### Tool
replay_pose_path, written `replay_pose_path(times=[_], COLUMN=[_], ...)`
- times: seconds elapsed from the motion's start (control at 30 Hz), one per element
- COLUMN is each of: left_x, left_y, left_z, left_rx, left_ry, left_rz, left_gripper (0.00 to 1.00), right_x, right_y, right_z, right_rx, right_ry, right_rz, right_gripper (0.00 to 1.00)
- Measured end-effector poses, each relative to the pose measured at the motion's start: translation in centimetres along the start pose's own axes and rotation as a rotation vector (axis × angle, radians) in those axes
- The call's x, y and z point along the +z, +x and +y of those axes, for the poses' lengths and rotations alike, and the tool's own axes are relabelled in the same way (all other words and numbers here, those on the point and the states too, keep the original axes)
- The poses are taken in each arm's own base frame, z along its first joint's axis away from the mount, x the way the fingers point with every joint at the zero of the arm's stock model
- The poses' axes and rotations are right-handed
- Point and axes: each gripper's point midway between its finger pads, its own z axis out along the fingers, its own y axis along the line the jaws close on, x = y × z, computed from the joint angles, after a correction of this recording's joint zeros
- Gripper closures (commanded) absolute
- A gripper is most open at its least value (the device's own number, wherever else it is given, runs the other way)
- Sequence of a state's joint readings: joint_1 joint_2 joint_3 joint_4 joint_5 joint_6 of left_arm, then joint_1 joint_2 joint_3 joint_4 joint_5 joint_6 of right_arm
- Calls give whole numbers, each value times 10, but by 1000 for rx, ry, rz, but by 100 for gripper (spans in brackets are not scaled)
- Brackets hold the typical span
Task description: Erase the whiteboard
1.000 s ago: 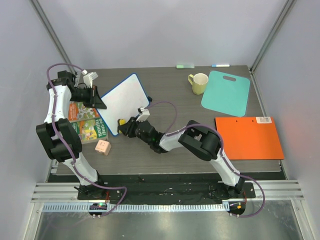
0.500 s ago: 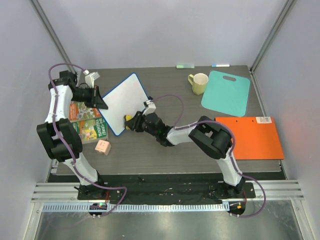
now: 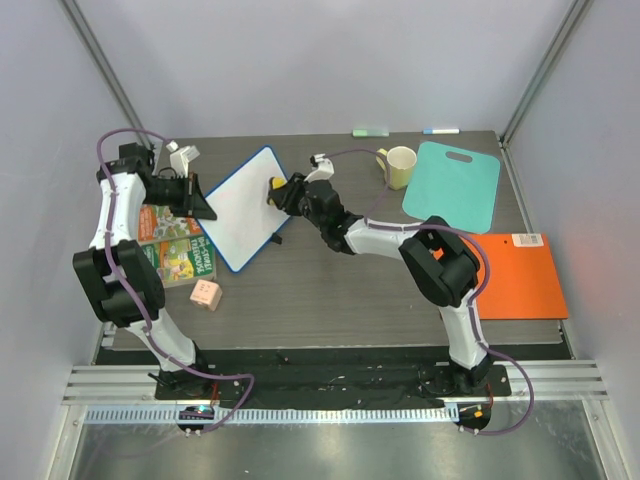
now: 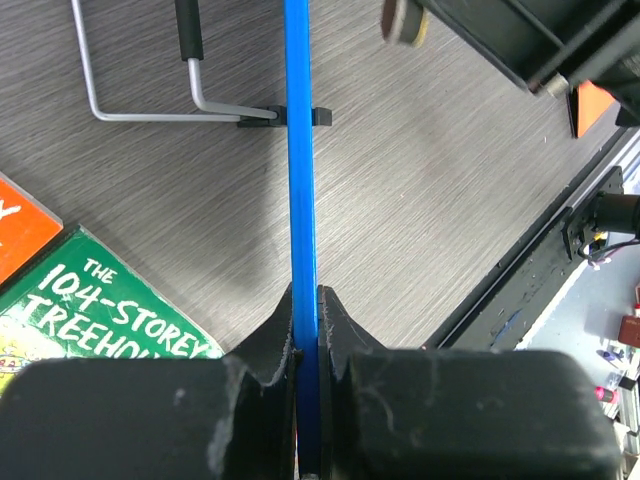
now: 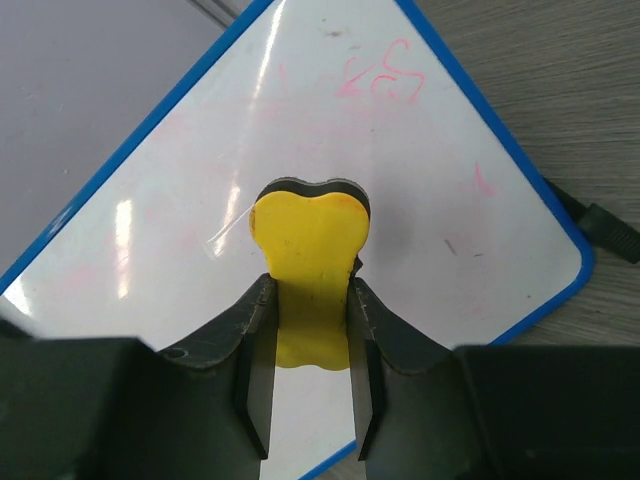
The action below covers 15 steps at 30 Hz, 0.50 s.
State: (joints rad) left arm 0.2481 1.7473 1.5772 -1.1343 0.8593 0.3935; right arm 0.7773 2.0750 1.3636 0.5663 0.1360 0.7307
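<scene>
While the yellow eraser (image 5: 308, 240) is clamped between the two fingers of the right gripper (image 5: 310, 298), its rounded head is set against the face of the whiteboard (image 5: 170, 190); whether it truly touches cannot be told. Faint pink-red scribbles (image 5: 375, 80) are seen up and to the right of the eraser, and paler pink smears to its left. The left gripper (image 4: 306, 300) is closed tight on the board's thin blue rim, which is seen edge-on from that wrist, with a small black foot (image 4: 285, 116) clipped further along it. From above, the whiteboard is found on the left back part of the table (image 3: 330, 290), between the two grippers and just beside a green book (image 3: 178, 255). A mug (image 3: 398, 166), a teal cutting board (image 3: 453, 185) and an orange folder (image 3: 510, 275) are kept close together on the right
</scene>
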Motion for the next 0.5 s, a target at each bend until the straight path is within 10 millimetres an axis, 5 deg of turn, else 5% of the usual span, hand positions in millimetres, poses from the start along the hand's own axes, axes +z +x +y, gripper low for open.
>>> replay_pose_path(times=[0.23,0.5], left_x=[0,0], left_y=[1,3], left_z=[-1,-2], left_rx=[3,9], left_ry=[-1,-3], left_rz=[-3,-6], left_gripper=[100,100], right_x=[12,59], right_y=[-15,-80], right_z=[-25,9], right_rx=[-6,20], right_ry=[117,72], right_rz=[-21,-158], right_gripper=[99,99])
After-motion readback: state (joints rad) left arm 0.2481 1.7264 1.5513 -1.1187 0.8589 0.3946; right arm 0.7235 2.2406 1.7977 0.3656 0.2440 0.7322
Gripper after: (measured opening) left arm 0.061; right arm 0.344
